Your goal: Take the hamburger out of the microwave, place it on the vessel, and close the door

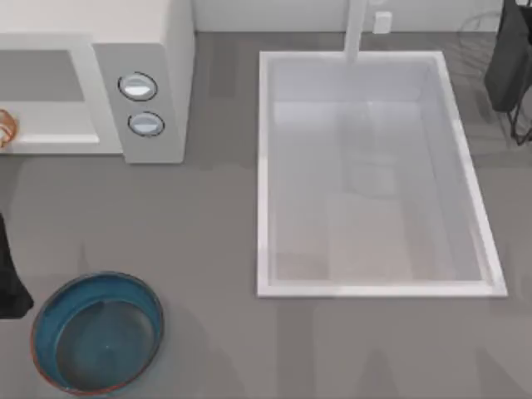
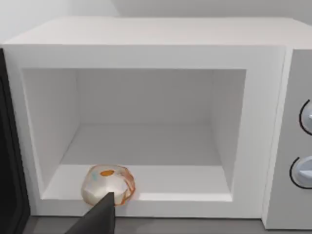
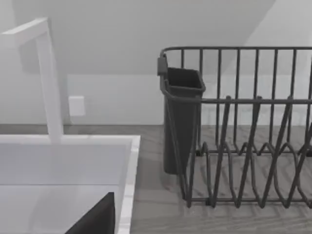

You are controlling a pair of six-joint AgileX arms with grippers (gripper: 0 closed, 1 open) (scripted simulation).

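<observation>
- The left gripper (image 2: pixel 100 217) is seen from its own wrist camera as one dark finger tip poking up right in front of the hamburger (image 2: pixel 108 184). Whether the fingers are wide or narrow I cannot tell, and I cannot tell if the tip touches the food or stops just short of it.
- From above, a dark piece of the left arm (image 1: pixel 10 278) sits at the left edge of the desk, just beside the bowl.
- The hamburger is inside the microwave (image 2: pixel 146 46), on the cavity floor at its front lip, toward the door-hinge side. It is a small pale lump with an orange spot on top. In the top view it peeks out at the far left edge (image 1: pixel 5 127) on the oven's white sill.
- The door (image 2: pixel 10 156) stands open, a dark panel edge-on beside the cavity opening.
- The microwave occupies the back left corner of the desk (image 1: pixel 208 216), its grey panel with two round knobs (image 1: pixel 138 86) facing forward.
- The vessel (image 1: pixel 97 342), teal inside with a reddish-brown rim, rests near the front left corner of the desk, well apart from the oven, with nothing in it.
- A white sink (image 1: pixel 374 174) fills the middle and right of the desk, a white tap (image 1: pixel 356 32) at its back edge.
- The right gripper (image 3: pixel 95 217) shows as a dark finger tip over the sink's rim; its opening I cannot tell.
- A dark wire dish rack (image 3: pixel 243 126) with a cutlery cup (image 3: pixel 181 117) stands at the back right corner.
</observation>
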